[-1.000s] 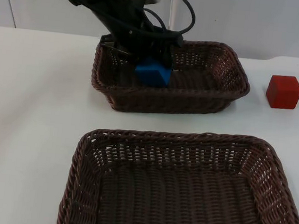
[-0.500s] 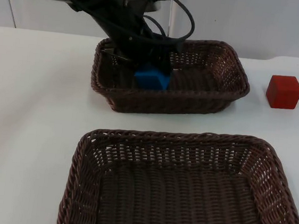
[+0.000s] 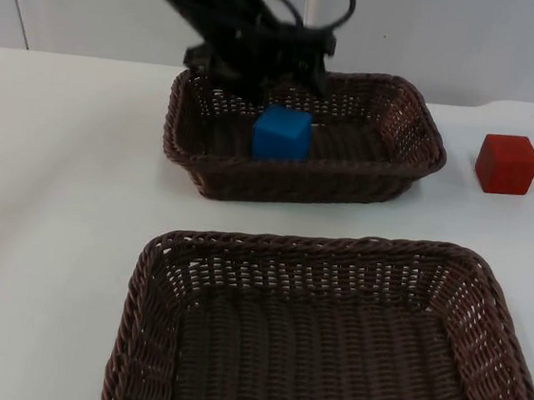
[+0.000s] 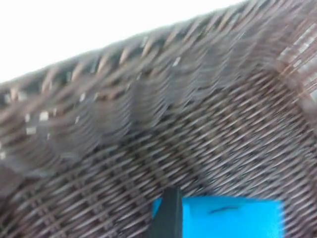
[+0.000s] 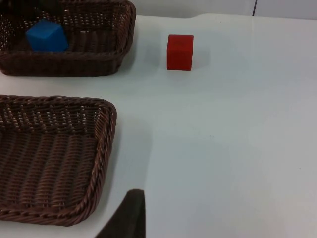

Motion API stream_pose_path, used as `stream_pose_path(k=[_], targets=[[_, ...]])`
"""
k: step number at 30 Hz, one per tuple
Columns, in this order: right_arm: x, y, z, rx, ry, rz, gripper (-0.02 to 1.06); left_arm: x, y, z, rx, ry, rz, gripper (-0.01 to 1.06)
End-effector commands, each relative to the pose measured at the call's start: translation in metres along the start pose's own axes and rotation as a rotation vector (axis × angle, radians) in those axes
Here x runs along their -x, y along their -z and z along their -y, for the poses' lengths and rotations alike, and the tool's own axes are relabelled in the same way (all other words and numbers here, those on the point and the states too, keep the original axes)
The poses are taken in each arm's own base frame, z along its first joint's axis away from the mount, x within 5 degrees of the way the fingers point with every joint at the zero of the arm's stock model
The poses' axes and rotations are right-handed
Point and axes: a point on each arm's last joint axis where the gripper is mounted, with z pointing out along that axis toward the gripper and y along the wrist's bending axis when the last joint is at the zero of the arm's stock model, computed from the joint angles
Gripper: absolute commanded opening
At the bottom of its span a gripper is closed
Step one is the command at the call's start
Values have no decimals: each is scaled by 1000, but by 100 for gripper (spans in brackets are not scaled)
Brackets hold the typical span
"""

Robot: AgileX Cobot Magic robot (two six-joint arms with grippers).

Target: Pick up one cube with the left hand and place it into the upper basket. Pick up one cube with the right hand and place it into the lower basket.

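A blue cube [image 3: 280, 135] lies on the floor of the upper wicker basket [image 3: 299, 169], towards its left side. My left gripper [image 3: 265, 87] hangs open just above and behind the cube, no longer holding it. In the left wrist view one fingertip [image 4: 168, 218] stands at the edge of the blue cube [image 4: 229, 219], with the basket's weave behind. A red cube [image 3: 507, 163] sits on the table right of the upper basket. The lower basket [image 3: 338, 247] has nothing in it. My right gripper [image 5: 130, 216] waits over the table, right of the lower basket [image 5: 106, 148], facing the red cube [image 5: 180, 51].
The two baskets stand one behind the other with a strip of white table between them. The grey partition wall rises just behind the upper basket. Open table lies to the left of both baskets and around the red cube.
My left gripper has let go of the blue cube and lifted up and back. The cube now rests level on the upper basket's floor. The red cube has not moved.
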Motion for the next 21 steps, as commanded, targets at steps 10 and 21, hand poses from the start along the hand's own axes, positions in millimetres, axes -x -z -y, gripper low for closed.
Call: stream_pose_path(k=[10, 21], targets=[[-1, 0, 0, -1, 0, 3, 105, 36, 81, 38, -37, -83, 89, 77], [-1, 0, 0, -1, 0, 3, 105, 42, 122, 49, 31, -146, 67, 77]])
